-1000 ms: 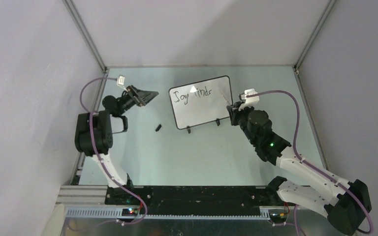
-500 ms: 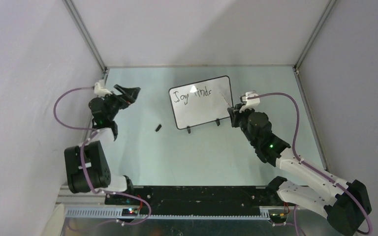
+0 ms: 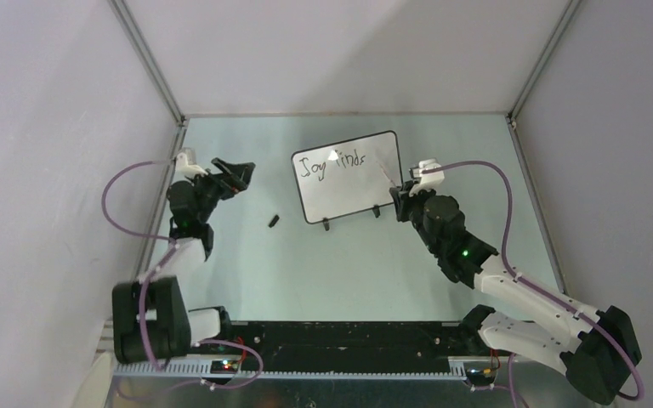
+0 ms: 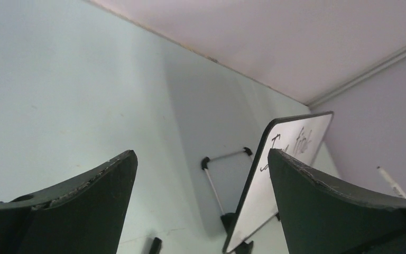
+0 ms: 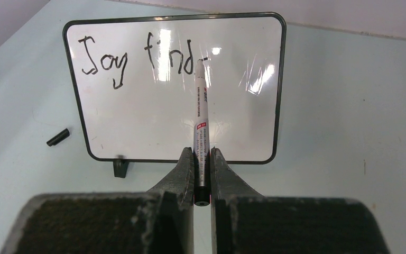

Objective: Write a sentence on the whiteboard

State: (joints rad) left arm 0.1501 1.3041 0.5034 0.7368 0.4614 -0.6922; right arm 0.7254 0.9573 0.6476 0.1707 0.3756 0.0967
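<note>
1. Whiteboard (image 3: 347,176) stands upper centre of the overhead view; sentence (image 5: 117,69) unfinished, board's upper left.
2. Right tool (image 5: 202,159) pinches marker pen (image 5: 200,116); hard pressing could tip the board.
3. Left tool (image 4: 202,156) gapes wide, empty: no bracing.

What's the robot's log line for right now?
right claw: shut on marker | tip: by sentence on whiteboard | left claw: open, empty

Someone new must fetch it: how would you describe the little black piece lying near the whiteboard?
Find the whiteboard standing mid-table. Off its lower left corner, toward the left arm, a short black piece lies flat on the table. It alone lies loose, dark and stubby, unlike the white marker in the right tool.
</note>
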